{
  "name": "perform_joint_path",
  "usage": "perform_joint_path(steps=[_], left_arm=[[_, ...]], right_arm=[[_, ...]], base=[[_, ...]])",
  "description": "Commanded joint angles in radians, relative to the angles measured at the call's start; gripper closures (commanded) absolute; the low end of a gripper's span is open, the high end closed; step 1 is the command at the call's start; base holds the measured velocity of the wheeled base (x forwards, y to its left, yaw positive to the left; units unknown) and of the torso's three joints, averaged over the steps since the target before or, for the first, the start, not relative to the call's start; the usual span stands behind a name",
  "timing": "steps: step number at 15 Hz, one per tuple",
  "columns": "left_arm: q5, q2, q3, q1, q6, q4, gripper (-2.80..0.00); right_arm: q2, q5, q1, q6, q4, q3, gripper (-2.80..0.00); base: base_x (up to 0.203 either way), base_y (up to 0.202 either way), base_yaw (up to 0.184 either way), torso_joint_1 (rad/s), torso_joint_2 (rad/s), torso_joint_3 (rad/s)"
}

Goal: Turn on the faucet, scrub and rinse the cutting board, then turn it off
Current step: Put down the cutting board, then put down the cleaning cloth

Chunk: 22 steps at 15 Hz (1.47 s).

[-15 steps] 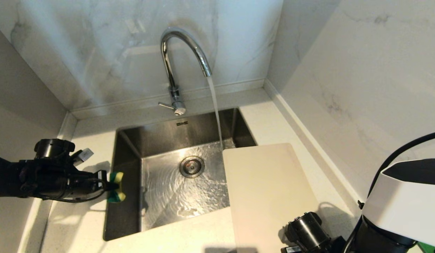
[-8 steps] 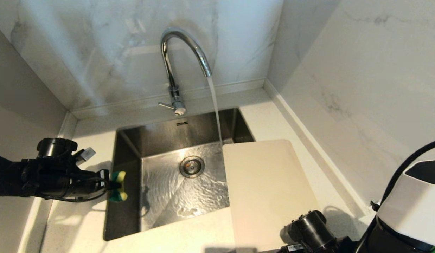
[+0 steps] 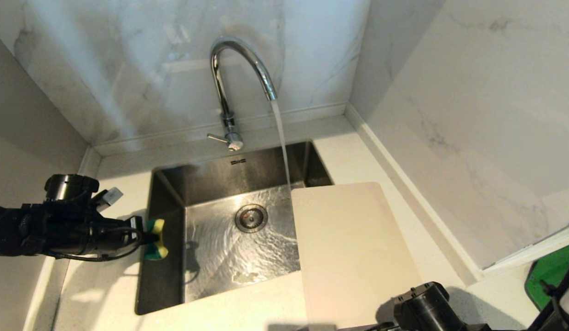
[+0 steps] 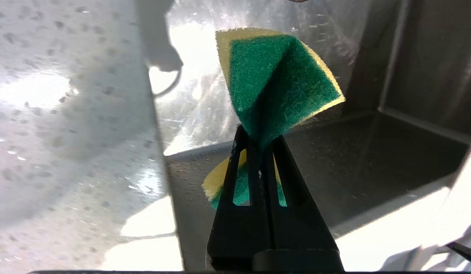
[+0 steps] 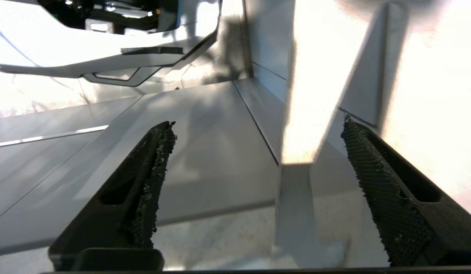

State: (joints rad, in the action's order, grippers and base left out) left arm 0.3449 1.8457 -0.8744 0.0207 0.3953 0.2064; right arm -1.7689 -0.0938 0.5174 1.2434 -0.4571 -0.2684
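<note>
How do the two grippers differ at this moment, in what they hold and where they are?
The left gripper is shut on the green-and-yellow sponge; the right gripper is open and holds nothing. The left one reaches over the sink's left edge; the right one sits low by the near end of the cutting board, mostly outside the head view. Both have black fingers.

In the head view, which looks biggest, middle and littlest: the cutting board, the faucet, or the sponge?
1. cutting board, biggest.
2. faucet, middle; it stands farther from the camera, so this is only how it looks.
3. sponge, littlest.
</note>
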Motion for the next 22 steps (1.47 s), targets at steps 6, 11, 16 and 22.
perform_joint_path(steps=[6, 11, 16, 22], left_arm=[[-0.038, -0.080, 0.011, 0.033, 0.026, -0.004, 0.00], [-0.057, -0.118, 0.010, 0.048, 0.048, -0.029, 0.00], [-0.084, -0.129, 0.009, 0.048, 0.069, -0.030, 0.00], [-0.095, -0.131, 0.012, 0.054, 0.114, -0.032, 0.00]], right_arm=[[0.131, -0.001, 0.000, 0.004, -0.005, 0.022, -2.80], [0.232, -0.001, -0.002, -0.041, -0.006, -0.015, -2.80], [0.321, -0.001, -0.016, -0.102, -0.100, -0.063, 0.00], [0.401, 0.001, -0.018, -0.196, -0.124, -0.117, 0.00]], base=[[0.000, 0.000, 0.000, 0.000, 0.00, 0.000], [0.000, 0.000, 0.000, 0.000, 0.00, 0.000], [0.000, 0.000, 0.000, 0.000, 0.00, 0.000], [0.000, 0.000, 0.000, 0.000, 0.00, 0.000]])
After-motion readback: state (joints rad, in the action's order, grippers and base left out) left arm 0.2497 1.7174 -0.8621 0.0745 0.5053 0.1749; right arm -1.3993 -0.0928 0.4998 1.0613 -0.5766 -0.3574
